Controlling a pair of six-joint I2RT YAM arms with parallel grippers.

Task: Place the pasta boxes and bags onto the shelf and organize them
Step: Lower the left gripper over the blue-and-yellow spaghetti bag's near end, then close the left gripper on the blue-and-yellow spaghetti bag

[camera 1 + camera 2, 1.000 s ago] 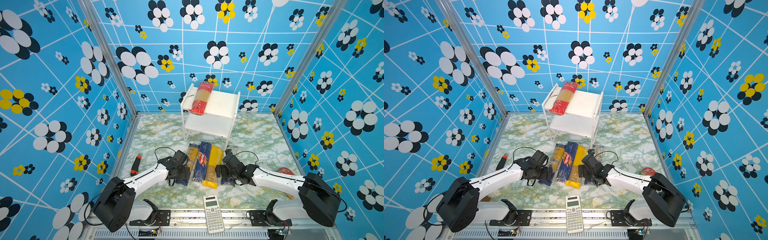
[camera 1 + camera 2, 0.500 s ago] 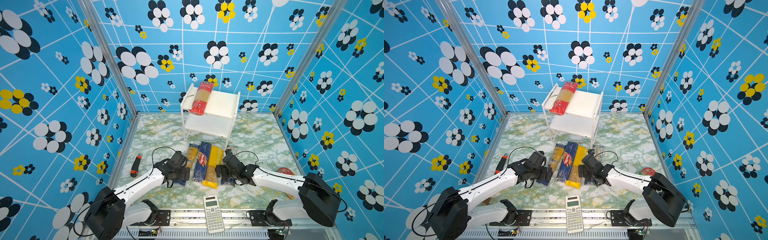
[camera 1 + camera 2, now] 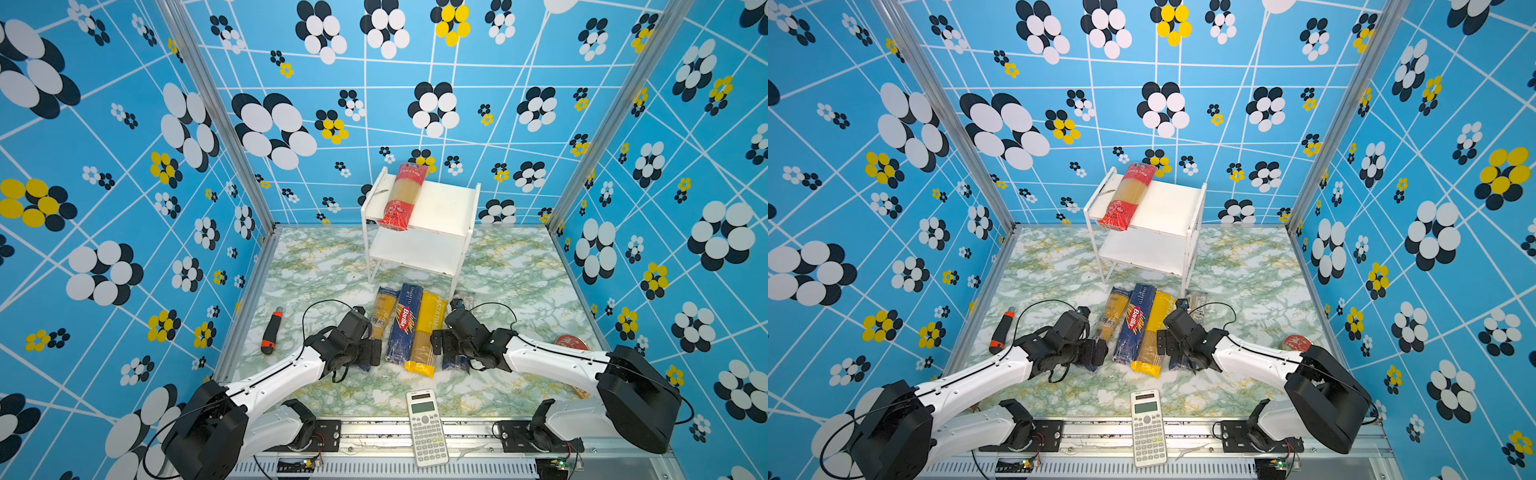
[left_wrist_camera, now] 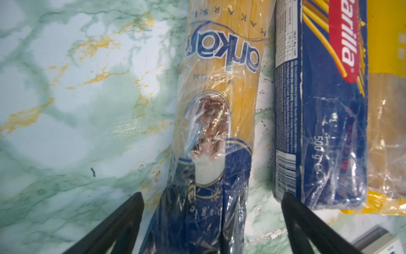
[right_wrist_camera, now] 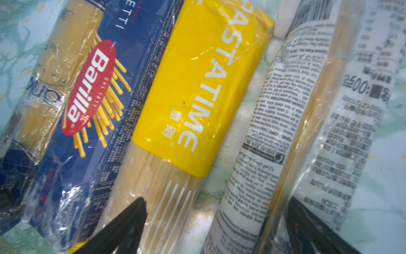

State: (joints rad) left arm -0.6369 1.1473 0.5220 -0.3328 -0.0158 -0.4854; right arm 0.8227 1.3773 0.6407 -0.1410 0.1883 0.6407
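Left wrist view gives us the left fingers [image 4: 123,222] spread wide, one on each side of the navy end of the Ankara spaghetti bag [image 4: 219,99], which lies flat on the marble worktop [image 4: 77,99]; we cannot tell whether they touch it. Just beside that bag lies the dark blue Barilla box [image 4: 325,132], and next to it the yellow Pastatime bag [image 5: 197,88]. In the right wrist view the right fingers [image 5: 125,226] also stand apart, one over the yellow bag's clear end, the other over a clear bag with printed labels [image 5: 285,132]; nothing is clamped. In both top views these four packs lie side by side in front of the white two-tier shelf [image 3: 440,208], near its legs. A red-ended spaghetti bag [image 3: 401,195] lies on the top board's left side, its near end over the front edge.
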